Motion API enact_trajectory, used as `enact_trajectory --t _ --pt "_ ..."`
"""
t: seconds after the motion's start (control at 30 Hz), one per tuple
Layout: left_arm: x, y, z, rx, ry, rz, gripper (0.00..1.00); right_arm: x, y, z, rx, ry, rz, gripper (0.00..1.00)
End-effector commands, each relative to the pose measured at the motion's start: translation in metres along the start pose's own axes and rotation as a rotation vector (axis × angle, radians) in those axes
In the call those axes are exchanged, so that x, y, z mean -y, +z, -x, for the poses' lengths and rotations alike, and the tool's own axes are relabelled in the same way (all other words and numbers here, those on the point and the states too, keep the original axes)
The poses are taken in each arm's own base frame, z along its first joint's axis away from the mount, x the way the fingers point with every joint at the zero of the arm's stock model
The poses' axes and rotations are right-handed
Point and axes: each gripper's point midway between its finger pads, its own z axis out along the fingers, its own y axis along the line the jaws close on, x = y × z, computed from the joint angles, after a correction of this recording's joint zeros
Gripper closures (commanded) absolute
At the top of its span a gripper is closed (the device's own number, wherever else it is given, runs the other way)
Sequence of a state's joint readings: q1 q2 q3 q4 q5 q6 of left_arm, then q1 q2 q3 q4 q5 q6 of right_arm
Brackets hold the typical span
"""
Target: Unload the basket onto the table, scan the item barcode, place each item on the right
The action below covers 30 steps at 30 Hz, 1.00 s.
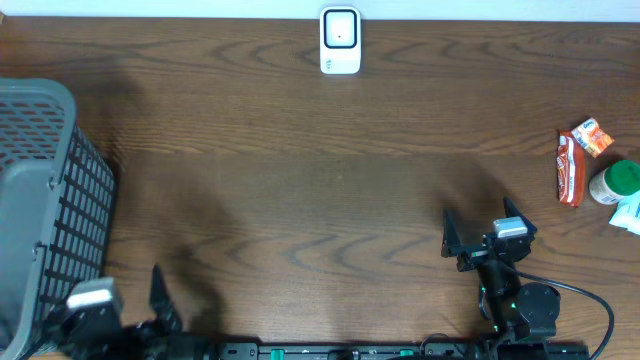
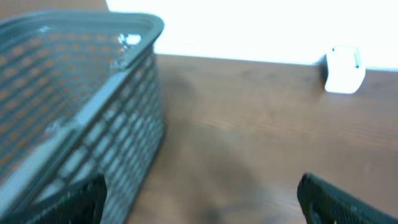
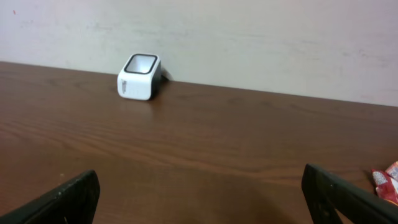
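On the bench [image 1: 300, 180], a grey basket [image 1: 40, 190] is set at the left. The left gripper [image 2: 202, 180] and right gripper [image 3: 200, 174] are held with jaws wide apart, empty. The red packet [image 1: 569, 170], lying far right, is judged light, crinkly, best pinched across its middle.

Scanner [image 1: 340, 41] sits at the table's [image 1: 300, 180] far edge, basket [image 1: 85, 200] left, snack packet [image 1: 570, 170] right.

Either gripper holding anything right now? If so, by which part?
Nothing is held. The left gripper and right gripper are both open and empty. The packet lies apart, untouched.
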<state>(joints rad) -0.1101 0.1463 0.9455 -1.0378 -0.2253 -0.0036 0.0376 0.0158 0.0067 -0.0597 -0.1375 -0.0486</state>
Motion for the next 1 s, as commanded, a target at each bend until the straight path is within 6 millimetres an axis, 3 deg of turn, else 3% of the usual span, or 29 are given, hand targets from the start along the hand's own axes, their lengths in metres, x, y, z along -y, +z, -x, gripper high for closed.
enact_trajectory --t 0.0,0.2,0.33,0.67,0.97 --pt "0.021 0.027 -0.015 0.015 -0.021 -0.079 0.02 -0.001 0.000 -0.001 -0.002 -0.009 0.002 0.01" --pt "0.041 0.080 -0.022 0.136 -0.048 -0.129 0.02 -0.001 0.000 -0.001 -0.002 -0.009 0.002 0.01" --pt "0.049 0.105 -0.040 0.145 -0.047 -0.150 0.02 -0.001 0.000 -0.001 -0.001 -0.009 0.002 0.01" --pt "0.039 0.138 -0.072 0.152 -0.064 -0.084 0.02 -0.001 0.000 -0.001 -0.002 -0.009 0.002 0.01" --pt "0.036 0.153 -0.090 0.197 -0.074 -0.064 0.02 -0.001 0.000 -0.001 -0.002 -0.009 0.002 0.01"
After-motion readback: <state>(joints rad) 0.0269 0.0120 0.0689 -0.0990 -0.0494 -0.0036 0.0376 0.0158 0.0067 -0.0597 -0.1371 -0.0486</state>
